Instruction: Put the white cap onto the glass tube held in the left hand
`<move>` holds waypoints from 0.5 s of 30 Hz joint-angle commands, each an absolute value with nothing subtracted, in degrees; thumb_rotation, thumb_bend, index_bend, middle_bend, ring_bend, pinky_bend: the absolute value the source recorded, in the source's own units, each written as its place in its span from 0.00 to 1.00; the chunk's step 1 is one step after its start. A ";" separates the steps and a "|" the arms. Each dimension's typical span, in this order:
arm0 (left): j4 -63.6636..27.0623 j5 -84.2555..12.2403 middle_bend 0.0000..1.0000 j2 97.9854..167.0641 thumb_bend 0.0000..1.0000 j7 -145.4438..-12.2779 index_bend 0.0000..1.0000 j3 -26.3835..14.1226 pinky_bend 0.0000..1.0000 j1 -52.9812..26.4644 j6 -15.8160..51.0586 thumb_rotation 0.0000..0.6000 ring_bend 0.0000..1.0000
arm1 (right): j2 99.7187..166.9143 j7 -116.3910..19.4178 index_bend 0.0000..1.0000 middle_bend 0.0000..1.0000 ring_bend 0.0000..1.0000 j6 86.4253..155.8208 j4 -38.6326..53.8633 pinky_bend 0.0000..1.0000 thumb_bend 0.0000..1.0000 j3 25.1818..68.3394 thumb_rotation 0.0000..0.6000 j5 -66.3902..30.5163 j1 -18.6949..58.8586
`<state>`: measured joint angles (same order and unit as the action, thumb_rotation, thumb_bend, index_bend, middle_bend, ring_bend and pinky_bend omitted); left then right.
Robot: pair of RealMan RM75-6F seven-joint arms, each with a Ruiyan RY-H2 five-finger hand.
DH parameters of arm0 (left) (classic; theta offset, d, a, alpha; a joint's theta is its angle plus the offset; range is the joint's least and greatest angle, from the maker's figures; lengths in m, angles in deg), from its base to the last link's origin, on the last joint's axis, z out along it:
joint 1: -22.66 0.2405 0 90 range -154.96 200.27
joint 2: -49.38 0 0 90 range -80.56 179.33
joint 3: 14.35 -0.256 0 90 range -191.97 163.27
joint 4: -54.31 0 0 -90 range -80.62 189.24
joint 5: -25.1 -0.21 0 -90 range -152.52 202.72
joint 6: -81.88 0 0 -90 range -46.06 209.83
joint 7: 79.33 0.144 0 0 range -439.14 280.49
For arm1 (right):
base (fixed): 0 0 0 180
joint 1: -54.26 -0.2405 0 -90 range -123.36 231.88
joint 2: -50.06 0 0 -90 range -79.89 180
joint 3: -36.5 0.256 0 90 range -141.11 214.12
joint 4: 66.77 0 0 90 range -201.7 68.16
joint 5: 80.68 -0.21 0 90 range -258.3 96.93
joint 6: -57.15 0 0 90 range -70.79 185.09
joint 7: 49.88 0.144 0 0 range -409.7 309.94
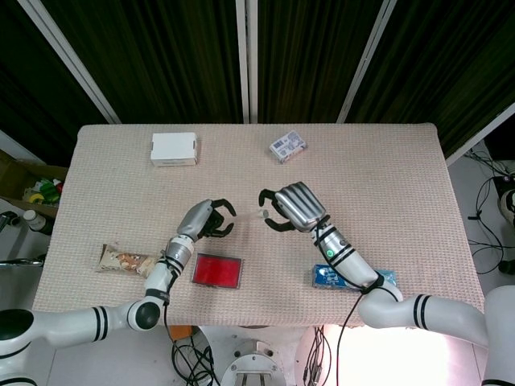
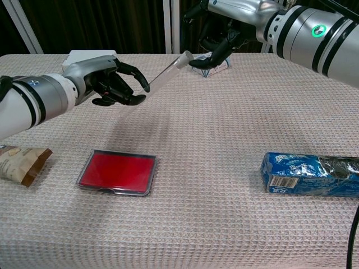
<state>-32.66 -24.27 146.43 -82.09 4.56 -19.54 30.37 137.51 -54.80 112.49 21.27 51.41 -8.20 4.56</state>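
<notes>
Glass tube (image 2: 166,74) slants between left hand (image 2: 112,83) and right hand (image 2: 216,39), above table (image 2: 224,168).

The white cap (image 2: 188,55) is looking tiny in the chest view, and the right hand (image 2: 216,42) is crowding it so much I can't tell if the fingers are actually touching it or if it's sitting fully on the glass tube (image 2: 166,73). From the head view the tube (image 1: 251,215) is barely showing at all between the two hands. The blue packet (image 2: 312,175) is getting cut off by the right edge of the chest view, and the snack bag (image 2: 22,162) is running off its left edge.
</notes>
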 commanded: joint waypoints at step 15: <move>-28.72 -25.06 0.95 147.19 0.54 -75.54 0.60 1.96 1.00 -19.59 26.41 1.00 0.93 | 132.22 -51.89 0.28 0.92 1.00 117.98 24.48 1.00 0.04 50.61 1.00 -6.52 9.58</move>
